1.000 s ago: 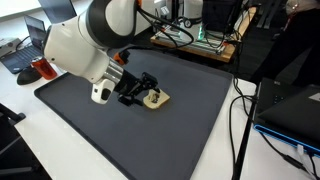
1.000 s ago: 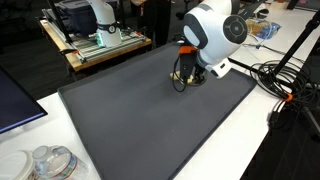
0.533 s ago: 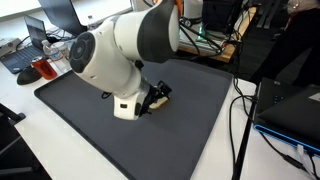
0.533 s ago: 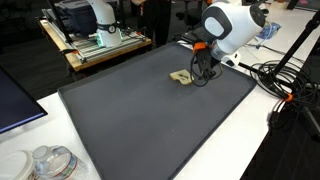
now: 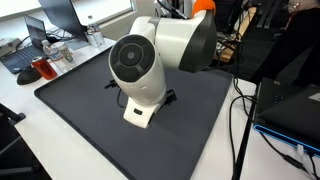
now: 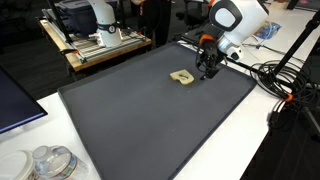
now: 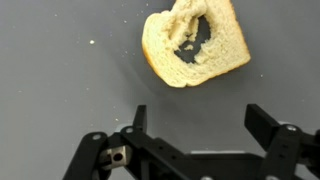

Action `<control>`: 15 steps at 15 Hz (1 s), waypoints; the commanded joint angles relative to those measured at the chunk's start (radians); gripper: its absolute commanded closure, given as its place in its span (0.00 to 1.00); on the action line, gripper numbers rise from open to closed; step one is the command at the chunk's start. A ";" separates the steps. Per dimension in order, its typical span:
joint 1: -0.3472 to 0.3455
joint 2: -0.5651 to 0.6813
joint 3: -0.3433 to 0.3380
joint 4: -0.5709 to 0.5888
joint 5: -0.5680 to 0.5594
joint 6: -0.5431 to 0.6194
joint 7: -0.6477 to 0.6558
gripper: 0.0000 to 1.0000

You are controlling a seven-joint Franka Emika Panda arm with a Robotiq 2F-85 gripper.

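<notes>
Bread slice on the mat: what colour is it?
The bread slice is pale cream with tan crust; clearest in wrist view.

— Any writing legible on your feeds?
— None I can read. The monitor (image 5: pixel 58 10) beyond my mat (image 5: pixel 200 110) is too blurred for text, and I see no label or number in my wrist view either.

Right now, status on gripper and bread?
Gripper open, empty. Bread flat on mat, just ahead, untouched. Nothing between them.
</notes>
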 commanded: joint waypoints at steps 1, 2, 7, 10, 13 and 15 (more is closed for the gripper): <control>0.067 -0.012 -0.072 -0.015 -0.078 0.019 0.144 0.00; 0.083 -0.013 -0.090 -0.017 -0.096 0.016 0.185 0.00; 0.161 -0.028 -0.145 -0.041 -0.125 0.001 0.395 0.00; 0.204 -0.034 -0.180 -0.058 -0.141 0.001 0.512 0.00; 0.249 -0.050 -0.220 -0.089 -0.162 0.027 0.649 0.00; 0.274 -0.058 -0.246 -0.101 -0.169 0.042 0.750 0.00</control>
